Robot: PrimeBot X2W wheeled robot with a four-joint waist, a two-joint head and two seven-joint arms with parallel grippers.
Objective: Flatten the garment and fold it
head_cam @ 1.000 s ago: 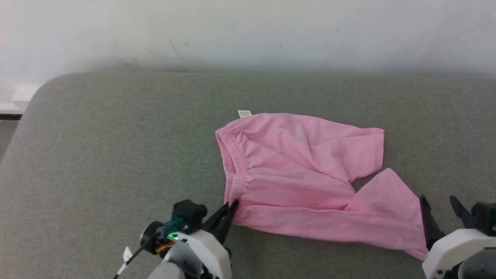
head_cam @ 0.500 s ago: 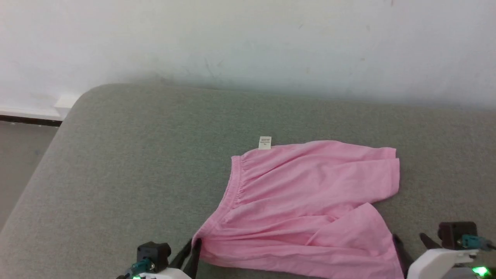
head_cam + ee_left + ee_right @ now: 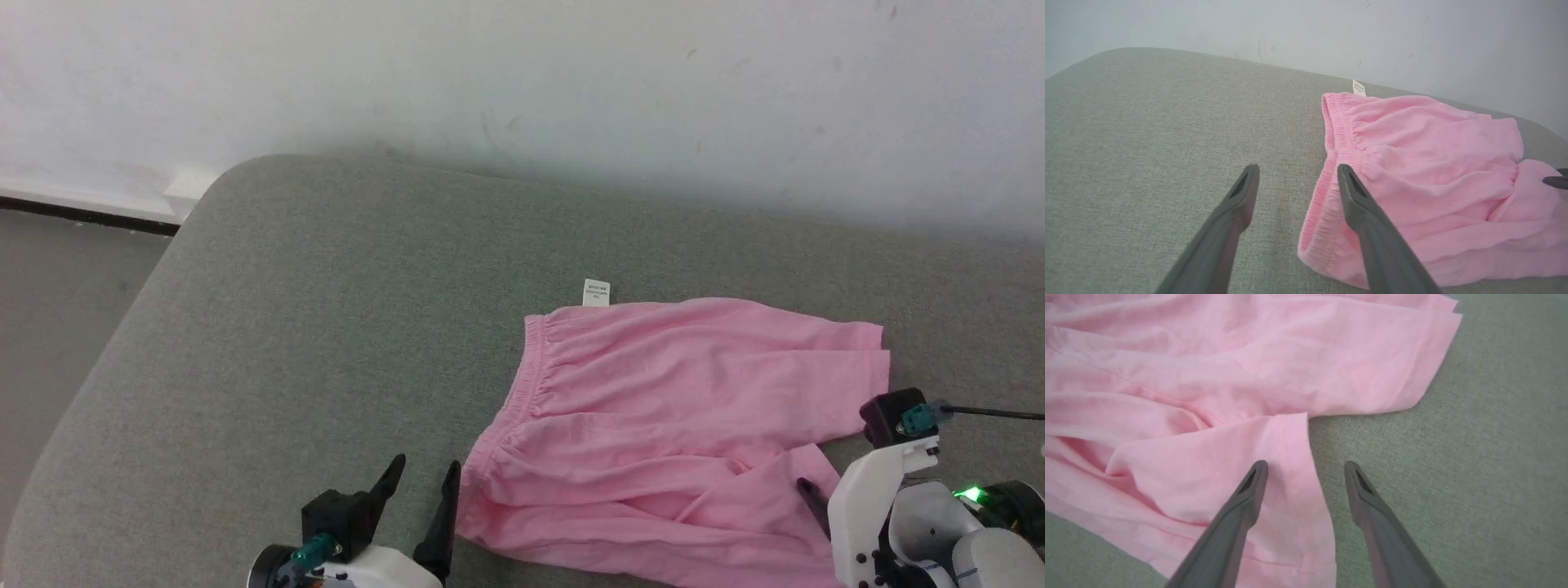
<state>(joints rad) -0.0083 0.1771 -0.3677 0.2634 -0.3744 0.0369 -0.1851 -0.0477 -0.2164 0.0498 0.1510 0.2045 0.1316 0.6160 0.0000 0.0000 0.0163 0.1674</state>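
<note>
I see the pink shorts lying on the grey fabric-covered surface, towards my right of centre and close to the near edge; they are spread out but wrinkled, not folded. The gathered waistband faces left and the two legs point right. The far leg lies fairly flat; the near leg is creased and angled towards the right arm. A small white label sticks out at the waistband's far corner.

My left gripper sits just beside the near corner of the waistband, its claw spread wide and holding nothing. In the left wrist view one finger is over the waistband's edge and the other over bare grey cloth; whether it touches I cannot tell.

My right gripper is also wide and empty, straddling the hem of the near leg, one finger above pink fabric and one above the surface.

A pale wall stands behind.
</note>
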